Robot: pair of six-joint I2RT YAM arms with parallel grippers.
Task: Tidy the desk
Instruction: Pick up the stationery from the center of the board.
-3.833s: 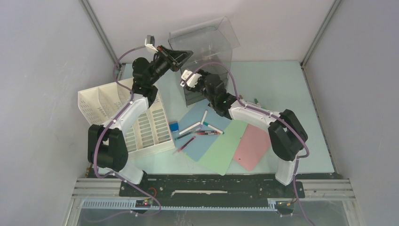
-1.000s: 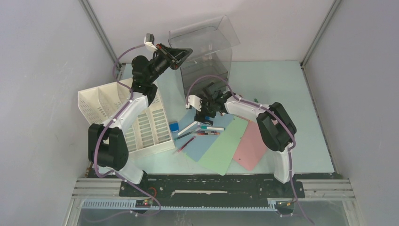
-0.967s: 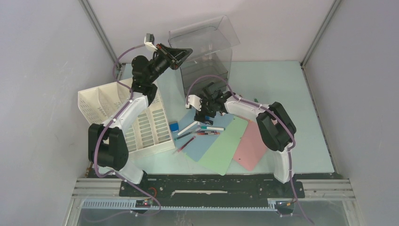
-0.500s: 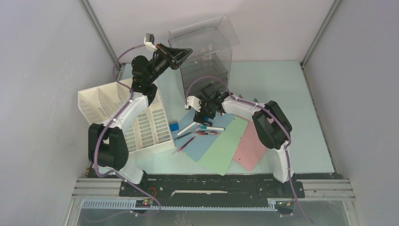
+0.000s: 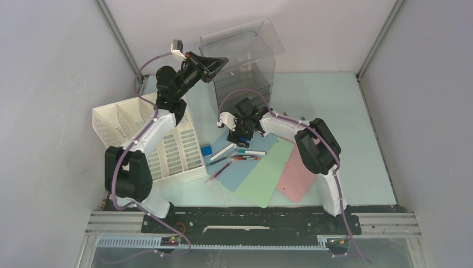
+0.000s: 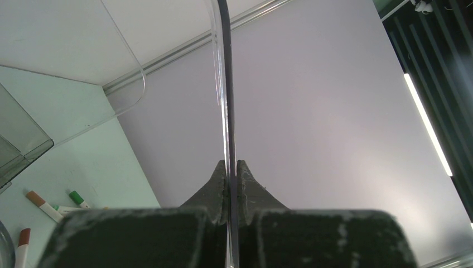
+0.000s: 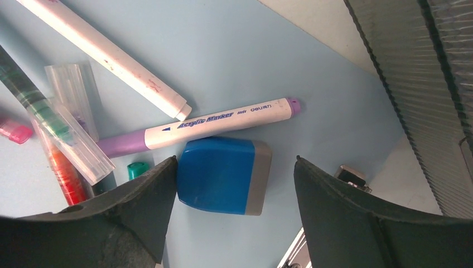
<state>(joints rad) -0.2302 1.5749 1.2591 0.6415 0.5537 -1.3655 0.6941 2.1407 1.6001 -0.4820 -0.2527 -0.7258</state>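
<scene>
See left fingers (image 6: pixel 227 167) up high at the bench's far edge, pinched shut on the thin top wall of the clear drawer box (image 5: pixel 245 56); see right fingers (image 7: pixel 234 167) spread wide, low over the blue sheet (image 5: pixel 234 177) mid-bench, straddling an eraser (image 7: pixel 217 178), blue with a grey end; one tip just beside the blue end, can't tell if touching; other tip apart from the grey end; nothing gripped there. Spot a purple marker (image 7: pixel 217 120) just past the eraser, a white pen (image 7: pixel 106 56) beyond it. Have the bench (image 5: pixel 334 100), pale mint-green, filling the grey-walled cell, black rail along its near edge; white file rack (image 5: pixel 145 145) at its left edge; green sheet (image 5: pixel 262 181) and pink sheet (image 5: pixel 298 173) fanned beside the blue one, toward the near edge.
</scene>
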